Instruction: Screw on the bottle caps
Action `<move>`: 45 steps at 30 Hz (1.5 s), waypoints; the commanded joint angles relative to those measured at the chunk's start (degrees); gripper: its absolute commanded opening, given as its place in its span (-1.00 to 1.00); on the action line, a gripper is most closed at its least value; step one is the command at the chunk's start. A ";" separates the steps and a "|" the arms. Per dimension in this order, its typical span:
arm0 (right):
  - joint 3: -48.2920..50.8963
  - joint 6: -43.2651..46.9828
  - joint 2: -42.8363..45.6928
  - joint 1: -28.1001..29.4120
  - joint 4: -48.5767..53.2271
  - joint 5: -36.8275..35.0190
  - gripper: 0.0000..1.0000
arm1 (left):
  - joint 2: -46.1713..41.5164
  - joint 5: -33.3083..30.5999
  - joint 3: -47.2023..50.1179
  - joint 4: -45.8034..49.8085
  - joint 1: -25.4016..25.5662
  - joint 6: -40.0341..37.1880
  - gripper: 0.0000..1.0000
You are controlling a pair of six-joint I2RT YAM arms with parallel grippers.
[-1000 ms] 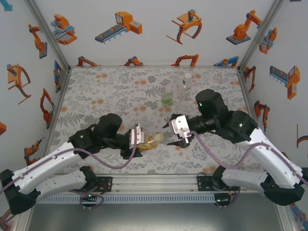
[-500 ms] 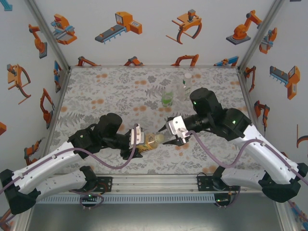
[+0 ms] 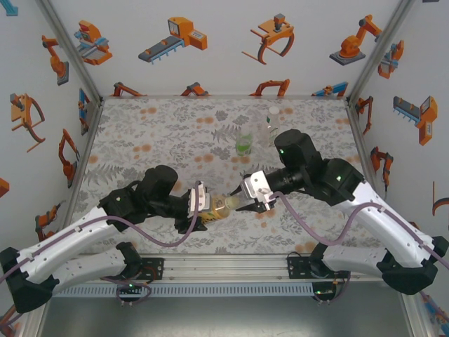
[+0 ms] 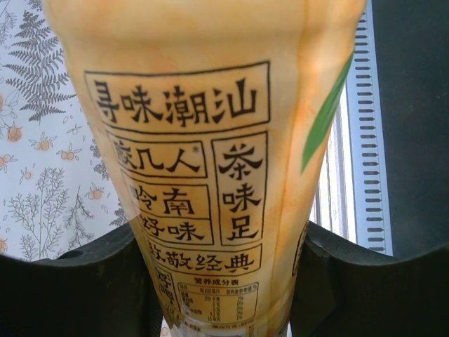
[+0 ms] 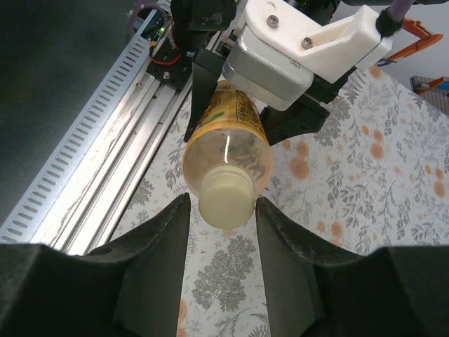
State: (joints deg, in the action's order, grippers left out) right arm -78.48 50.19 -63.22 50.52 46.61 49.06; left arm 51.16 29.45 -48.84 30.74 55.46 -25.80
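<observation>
Here's the table (image 3: 140, 133), a flowered grey surface, and the action sits toward its 6 o'clock edge. The left arm (image 3: 84, 239) sweeps in from 8 o'clock and the right arm (image 3: 365, 203) from 4 o'clock. They meet nose to nose just ahead of the aluminium rail (image 3: 224, 270).

The left gripper (image 3: 202, 202) is clenched on the amber bottle (image 3: 222, 206). In the left wrist view its dark fingers (image 4: 70, 288) hug the yellow label from both sides. The bottle lies on its side, base at 9 o'clock and neck at 3 o'clock, pointed straight at the other arm.

The right gripper (image 3: 242, 204) faces it from 3 o'clock. In the right wrist view its two black fingers (image 5: 158, 246) stand either side of the neck end, one at 9 o'clock and one at 3 o'clock. The 3 o'clock finger looks to be against it, while the 9 o'clock finger has a sliver of table showing beside it. I cannot tell whether that counts as a real pinch.

Well apart, up around 1 o'clock on the table, the green bottle (image 3: 243, 145) stands upright. The clear bottle (image 3: 270, 130) stands just beside it at its 2 o'clock.

And the smallest piece, the pale cap (image 5: 226, 200), sits on the amber bottle's neck, right between the right gripper's fingers.
</observation>
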 commanded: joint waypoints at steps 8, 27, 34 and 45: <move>0.78 0.89 -0.33 0.63 -1.61 2.50 -0.31 | -0.92 1.31 -2.21 0.46 0.08 -0.21 -1.00; 10.66 -70.96 3.31 0.75 -24.19 -16.72 -0.97 | -2.09 -5.07 -0.18 -2.36 0.08 1.74 -1.00; 10.14 -98.46 4.87 0.72 -15.78 -34.47 -1.00 | -3.93 -8.46 1.37 -4.08 0.09 2.52 -1.00; 10.18 -118.54 5.76 0.63 -9.46 -38.94 -0.89 | -3.35 -10.04 1.90 -5.62 0.04 2.89 -1.00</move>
State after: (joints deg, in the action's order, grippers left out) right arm -67.68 -61.73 -58.35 51.40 33.32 15.11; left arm 48.60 18.37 -47.11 28.67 55.42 -22.68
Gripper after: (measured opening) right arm 0.334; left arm 0.537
